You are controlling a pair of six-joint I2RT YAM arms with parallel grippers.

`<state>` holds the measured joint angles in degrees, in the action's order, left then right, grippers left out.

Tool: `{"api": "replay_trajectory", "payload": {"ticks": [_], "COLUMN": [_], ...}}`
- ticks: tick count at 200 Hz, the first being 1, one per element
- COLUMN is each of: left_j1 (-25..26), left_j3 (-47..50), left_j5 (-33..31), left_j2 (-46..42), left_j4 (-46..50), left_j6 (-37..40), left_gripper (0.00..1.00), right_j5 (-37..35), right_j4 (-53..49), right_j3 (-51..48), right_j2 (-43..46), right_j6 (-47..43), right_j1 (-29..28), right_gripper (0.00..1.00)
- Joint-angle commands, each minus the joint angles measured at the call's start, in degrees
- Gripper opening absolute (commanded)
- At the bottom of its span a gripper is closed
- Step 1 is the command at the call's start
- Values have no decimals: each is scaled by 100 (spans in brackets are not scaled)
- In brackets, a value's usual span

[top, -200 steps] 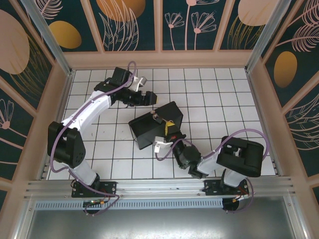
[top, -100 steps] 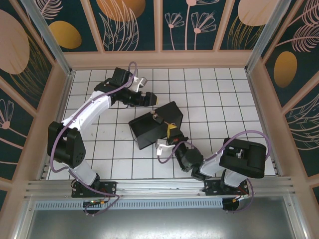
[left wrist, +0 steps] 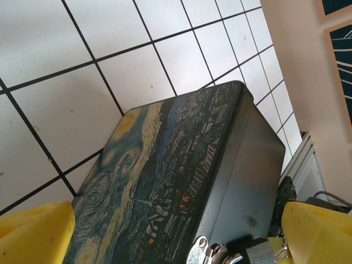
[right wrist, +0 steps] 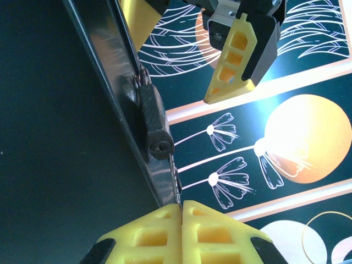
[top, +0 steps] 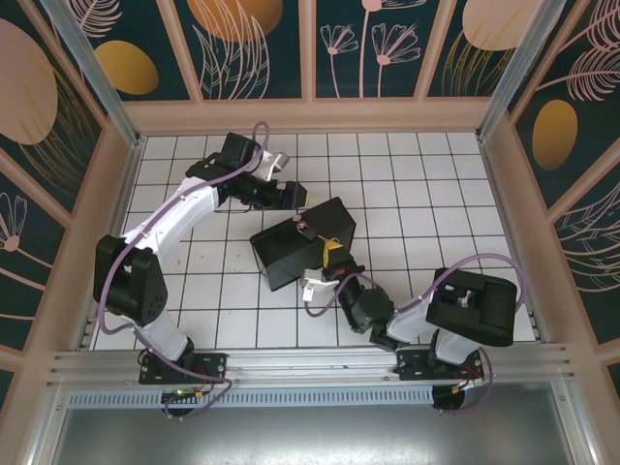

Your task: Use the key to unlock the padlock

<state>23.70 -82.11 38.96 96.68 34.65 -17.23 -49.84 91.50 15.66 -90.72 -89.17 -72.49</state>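
Observation:
The padlock point(right wrist: 155, 124) is a dark little body hanging on the hasp at the front edge of the black box point(top: 300, 242); its keyhole end faces my right gripper. My right gripper point(right wrist: 181, 212) is shut on the key point(right wrist: 175, 190), whose thin blade sticks up from between the yellow fingers and reaches the padlock's keyhole end; I cannot tell if the tip is inside. My left gripper point(left wrist: 176, 236) hovers open over the box's painted lid, with the silvery hasp point(left wrist: 206, 253) and padlock point(left wrist: 258, 254) low between its fingers. In the top view the right gripper point(top: 329, 260) is at the box's near side and the left gripper point(top: 294, 194) at its far side.
The box lies tilted mid-floor on the white tiled floor point(top: 436, 194). Patterned walls point(top: 310, 48) enclose the cell on three sides. The right arm's elbow point(top: 363, 310) rests low near the front rail point(top: 310, 363). Open tiles lie to the right and back.
The right gripper has stayed almost in place against the box front with the key, its yellow fingers still showing from above. The left arm has barely moved.

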Motion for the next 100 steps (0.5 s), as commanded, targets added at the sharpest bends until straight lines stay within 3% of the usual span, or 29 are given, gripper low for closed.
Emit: {"api": "replay_trajectory", "payload": {"ticks": [1,100], "left_j1": [38,38], "left_j3": [-34,-9], "left_j5": [46,50], "left_j2": [47,-22], "left_j4": [101,153], "left_j6": [168,236], "left_gripper": [96,96], "right_j5": [44,27], "right_j4": [650,635], "right_j3": [139,151], "right_j2": [-106,-237], "right_j6": [198,310], "right_j1": [-12,-2], "right_gripper": [0,0]}}
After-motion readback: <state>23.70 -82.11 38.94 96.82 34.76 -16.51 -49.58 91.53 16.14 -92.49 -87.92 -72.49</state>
